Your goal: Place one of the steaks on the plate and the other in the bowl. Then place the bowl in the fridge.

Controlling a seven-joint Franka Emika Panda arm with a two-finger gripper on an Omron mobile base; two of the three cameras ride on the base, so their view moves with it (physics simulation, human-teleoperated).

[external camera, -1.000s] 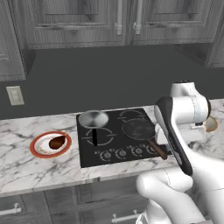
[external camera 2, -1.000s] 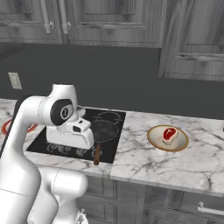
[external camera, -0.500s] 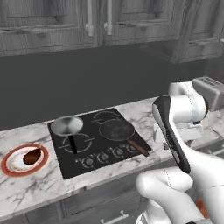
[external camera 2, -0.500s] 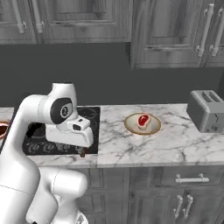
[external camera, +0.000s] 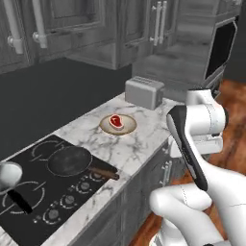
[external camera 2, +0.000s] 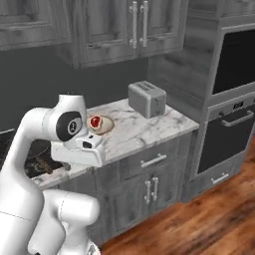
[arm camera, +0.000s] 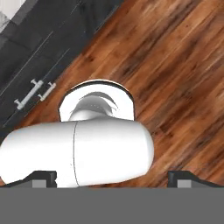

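Note:
A bright red steak [external camera: 116, 121] with a pale edge lies in the tan bowl [external camera: 129, 126] on the marble counter, a little in front of the toaster. From the right base view the same steak [external camera 2: 95, 121] and bowl [external camera 2: 105, 126] sit just beyond my arm's white hand. My gripper [arm camera: 113, 178] points down at the wood floor, away from the counter. Its dark fingertips [arm camera: 43, 178] stand wide apart, open, with nothing between them. The plate and the fridge are out of view.
A silver toaster [external camera: 144, 92] stands at the counter's far end. A dark pan [external camera: 69, 161] with a brown handle rests on the black cooktop, and a silver pot [external camera: 7, 175] sits at its left. A wall oven [external camera 2: 234, 94] rises beyond the counter's end; wood floor [external camera 2: 199, 224] lies below.
The whole picture has swung right as the base moved: cooktop slid left, the red-rimmed plate left the frame, toaster and oven came in. The gripper has stayed open and empty.

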